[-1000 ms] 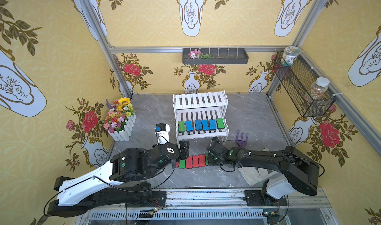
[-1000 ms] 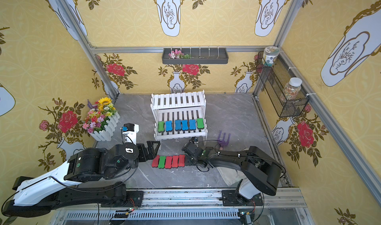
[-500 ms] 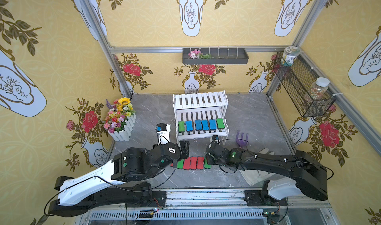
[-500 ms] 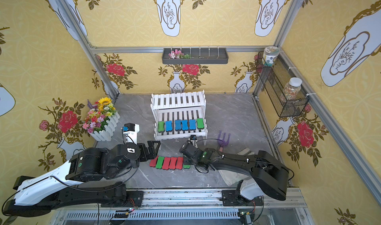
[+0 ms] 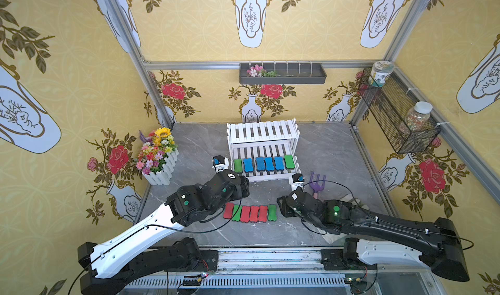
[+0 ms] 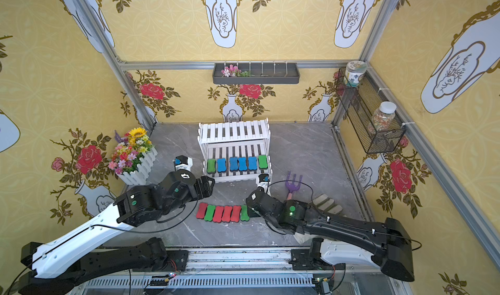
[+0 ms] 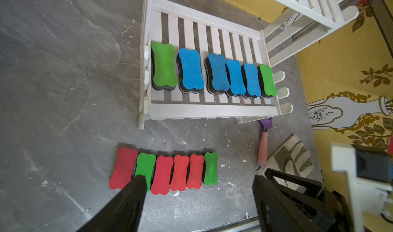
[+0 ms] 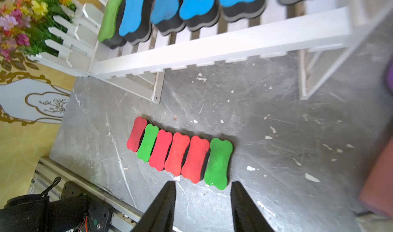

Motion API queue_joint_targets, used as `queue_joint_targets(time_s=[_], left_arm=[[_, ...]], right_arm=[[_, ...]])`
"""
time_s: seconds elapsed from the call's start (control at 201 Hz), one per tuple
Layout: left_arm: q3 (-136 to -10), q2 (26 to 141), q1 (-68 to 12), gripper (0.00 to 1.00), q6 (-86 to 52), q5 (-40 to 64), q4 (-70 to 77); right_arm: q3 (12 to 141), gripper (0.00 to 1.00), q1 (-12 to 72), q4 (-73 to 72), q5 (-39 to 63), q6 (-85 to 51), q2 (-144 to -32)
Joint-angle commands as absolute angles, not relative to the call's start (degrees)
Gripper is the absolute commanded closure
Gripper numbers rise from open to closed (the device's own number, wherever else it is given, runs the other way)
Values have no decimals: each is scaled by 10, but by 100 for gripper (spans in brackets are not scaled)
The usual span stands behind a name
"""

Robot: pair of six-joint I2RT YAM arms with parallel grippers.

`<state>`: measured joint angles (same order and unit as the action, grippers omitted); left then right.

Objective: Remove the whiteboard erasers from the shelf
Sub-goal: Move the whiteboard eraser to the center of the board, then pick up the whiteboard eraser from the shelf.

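The white shelf (image 5: pixel 262 130) stands at the back middle of the table. Its lower tier holds several whiteboard erasers (image 5: pixel 263 163) in a row, green at each end and blue between, seen close in the left wrist view (image 7: pixel 217 75). In front of the shelf, more erasers (image 5: pixel 250 212) lie side by side on the table, red and green. The green eraser (image 8: pixel 218 162) ends that row on the right. My right gripper (image 8: pixel 203 185) hangs open and empty above it. My left gripper (image 7: pixel 198 178) is open and empty, hovering between that row and the shelf's left front corner (image 5: pixel 244 186).
A flower box (image 5: pixel 159 155) stands at the left wall. A purple garden fork (image 5: pixel 316 184) and a work glove (image 6: pixel 327 204) lie right of the shelf, by my right arm. A dark wall tray (image 5: pixel 282 73) and a mesh basket (image 5: pixel 397 117) with jars hang above.
My right gripper has let go of the green eraser at the row's right end, widened and risen. My left gripper has edged toward the shelf and narrowed a little.
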<state>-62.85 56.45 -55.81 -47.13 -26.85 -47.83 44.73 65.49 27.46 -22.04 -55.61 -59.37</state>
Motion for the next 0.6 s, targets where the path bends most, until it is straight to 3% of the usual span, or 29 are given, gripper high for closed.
queue_joint_targets(time_s=[0.0,0.144,0.597], left_arm=[[-630,600,-545,20,-436,-179,-378],[-646,673,-550,29,-439,-172,-331],[-737,841,-582,32,-430,-298,-321]], right_arm=[[436,53,655,342,-299,-599,-554],[408,53,656,358,-320,-626,-494],[376,53,655,384,-321,-623,-424]])
